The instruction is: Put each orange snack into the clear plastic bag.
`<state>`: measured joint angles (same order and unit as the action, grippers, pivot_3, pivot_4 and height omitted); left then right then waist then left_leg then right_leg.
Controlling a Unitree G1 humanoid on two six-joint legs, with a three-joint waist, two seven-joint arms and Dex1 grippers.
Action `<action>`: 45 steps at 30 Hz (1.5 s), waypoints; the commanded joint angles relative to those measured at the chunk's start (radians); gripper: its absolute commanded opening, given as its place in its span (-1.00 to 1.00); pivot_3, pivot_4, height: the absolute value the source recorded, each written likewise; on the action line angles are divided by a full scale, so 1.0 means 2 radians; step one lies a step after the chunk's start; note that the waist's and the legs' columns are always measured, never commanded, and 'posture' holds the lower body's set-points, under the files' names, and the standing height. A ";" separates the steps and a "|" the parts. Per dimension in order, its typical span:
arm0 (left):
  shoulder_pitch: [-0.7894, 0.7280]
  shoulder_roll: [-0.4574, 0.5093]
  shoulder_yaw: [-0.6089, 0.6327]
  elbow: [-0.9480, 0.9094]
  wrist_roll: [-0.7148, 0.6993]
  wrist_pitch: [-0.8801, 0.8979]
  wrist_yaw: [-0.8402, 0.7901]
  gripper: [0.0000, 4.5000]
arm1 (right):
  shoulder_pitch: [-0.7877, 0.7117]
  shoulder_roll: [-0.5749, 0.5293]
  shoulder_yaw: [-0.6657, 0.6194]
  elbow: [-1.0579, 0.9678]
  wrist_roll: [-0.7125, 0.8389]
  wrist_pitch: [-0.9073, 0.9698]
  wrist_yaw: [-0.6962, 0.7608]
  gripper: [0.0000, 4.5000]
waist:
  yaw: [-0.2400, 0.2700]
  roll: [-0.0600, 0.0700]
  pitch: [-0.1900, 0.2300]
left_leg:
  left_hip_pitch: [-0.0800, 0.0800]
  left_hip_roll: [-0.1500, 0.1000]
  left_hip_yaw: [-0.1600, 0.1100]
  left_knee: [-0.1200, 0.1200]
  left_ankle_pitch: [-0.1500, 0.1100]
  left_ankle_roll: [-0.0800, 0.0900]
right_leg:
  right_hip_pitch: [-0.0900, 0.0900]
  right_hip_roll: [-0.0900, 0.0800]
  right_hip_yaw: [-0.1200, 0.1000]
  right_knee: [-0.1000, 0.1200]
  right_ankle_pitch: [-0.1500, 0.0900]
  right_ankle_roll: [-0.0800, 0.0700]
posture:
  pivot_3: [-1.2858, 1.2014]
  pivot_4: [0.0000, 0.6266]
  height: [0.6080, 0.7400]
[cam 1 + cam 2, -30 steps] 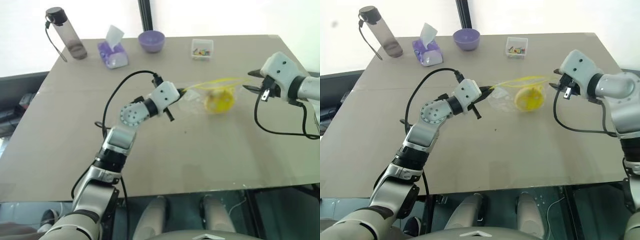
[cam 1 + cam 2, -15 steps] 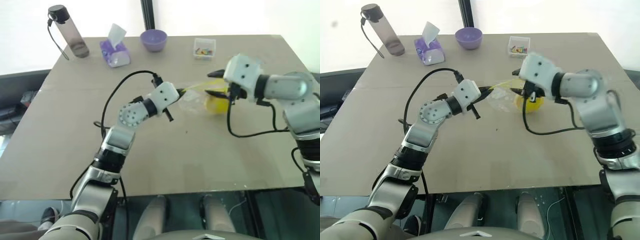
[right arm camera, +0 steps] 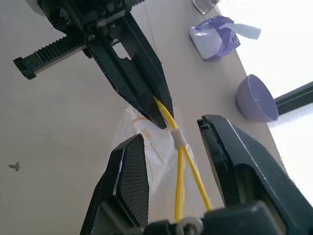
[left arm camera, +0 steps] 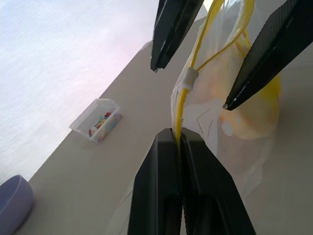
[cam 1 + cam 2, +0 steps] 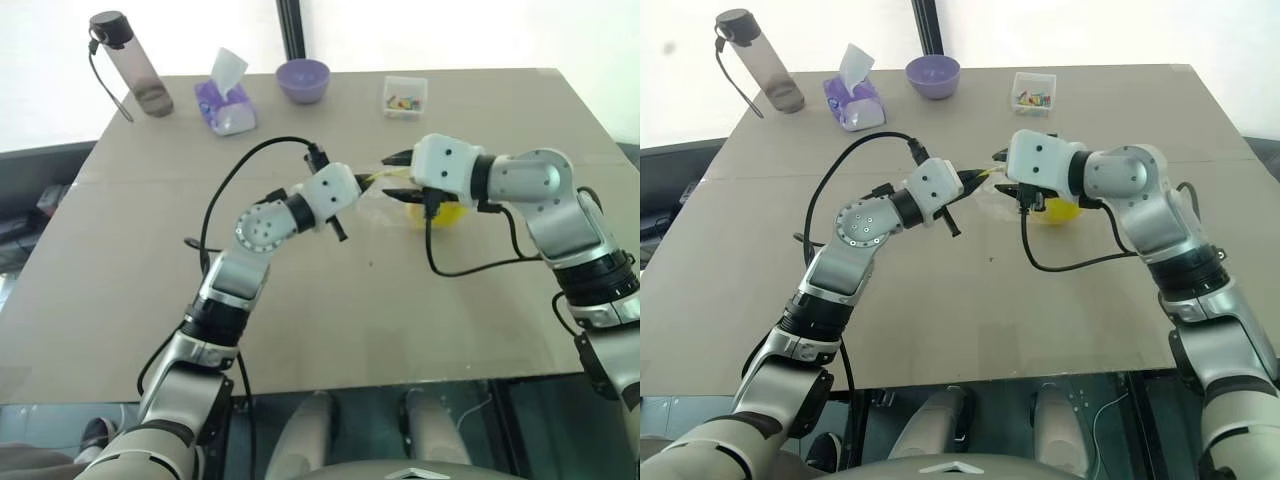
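Left hand pinches the clear plastic bag — right hand open astride it.

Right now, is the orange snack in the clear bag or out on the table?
In. The orange snack shows through the clear plastic bag, below its yellow drawstring.

Lab-like room: test table
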<state>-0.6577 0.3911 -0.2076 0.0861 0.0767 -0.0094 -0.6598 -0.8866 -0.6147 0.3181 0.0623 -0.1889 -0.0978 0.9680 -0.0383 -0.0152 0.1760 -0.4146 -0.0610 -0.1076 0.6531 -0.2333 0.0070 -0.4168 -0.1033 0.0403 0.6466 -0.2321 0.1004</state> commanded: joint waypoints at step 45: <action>-0.004 0.002 -0.002 -0.013 0.006 -0.022 -0.006 -1.00 | -0.031 -0.078 -0.027 0.106 -0.101 -0.039 -0.080 -0.95 | 0.000 0.000 0.000 | 0.000 0.000 0.002 0.000 0.000 0.000 | 0.000 0.000 0.000 0.000 0.000 0.000 | 0.03 -0.52 1.00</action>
<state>-0.6577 0.3905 -0.2161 0.0872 0.0881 -0.0309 -0.6725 -0.9140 -0.7443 0.3124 0.2618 -0.3786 -0.1666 0.8357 -0.0387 -0.0151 0.1760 -0.4146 -0.0610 -0.1032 0.6532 -0.2333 0.0071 -0.4171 -0.1034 0.0408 0.6469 -0.2321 0.1004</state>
